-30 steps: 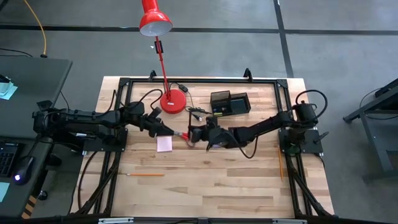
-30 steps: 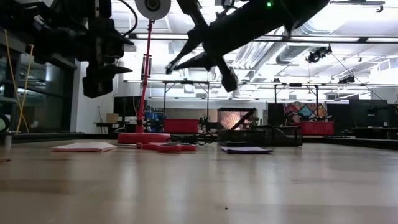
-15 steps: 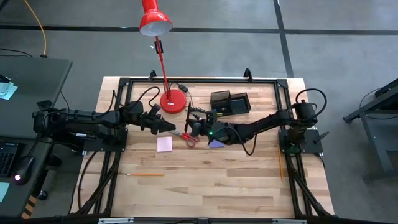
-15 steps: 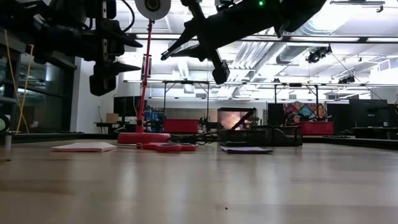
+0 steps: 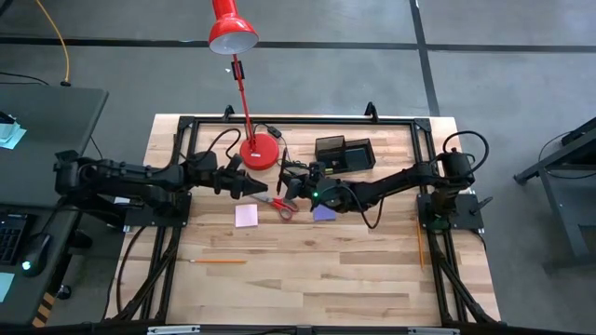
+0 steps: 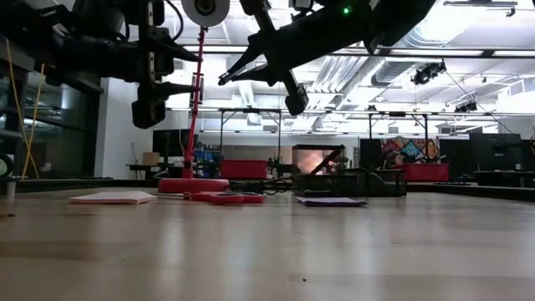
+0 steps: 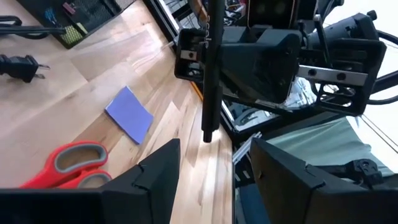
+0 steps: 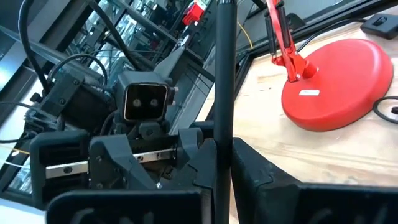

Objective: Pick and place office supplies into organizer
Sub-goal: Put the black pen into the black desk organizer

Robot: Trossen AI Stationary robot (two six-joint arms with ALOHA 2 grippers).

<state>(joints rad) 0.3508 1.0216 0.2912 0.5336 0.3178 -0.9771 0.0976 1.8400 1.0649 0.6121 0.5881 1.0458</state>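
Right wrist view: the right gripper (image 8: 221, 158) has its fingers clamped together on a black pen (image 8: 225, 74), which stands up between them. In the left wrist view the same pen (image 7: 212, 68) hangs from the right arm, clear of the wood. The left gripper (image 7: 208, 180) has its fingers spread apart with nothing between them.

Taking the organizer (image 5: 344, 154) as landmark: from above, the right gripper (image 5: 296, 183) hovers just beside its front-left corner, above the table (image 5: 354, 270), and the left gripper (image 5: 253, 190) is farther out on that same side, facing it. The red-handled scissors (image 5: 279, 203) lie on the wood between the two grippers. A purple sticky-note pad (image 5: 323, 213) lies in front of the organizer, a pink sticky-note pad (image 5: 246, 216) beyond the scissors, and an orange pencil (image 5: 219, 261) well apart toward the table's front. The red lamp base (image 5: 260, 151) stands to the organizer's left.
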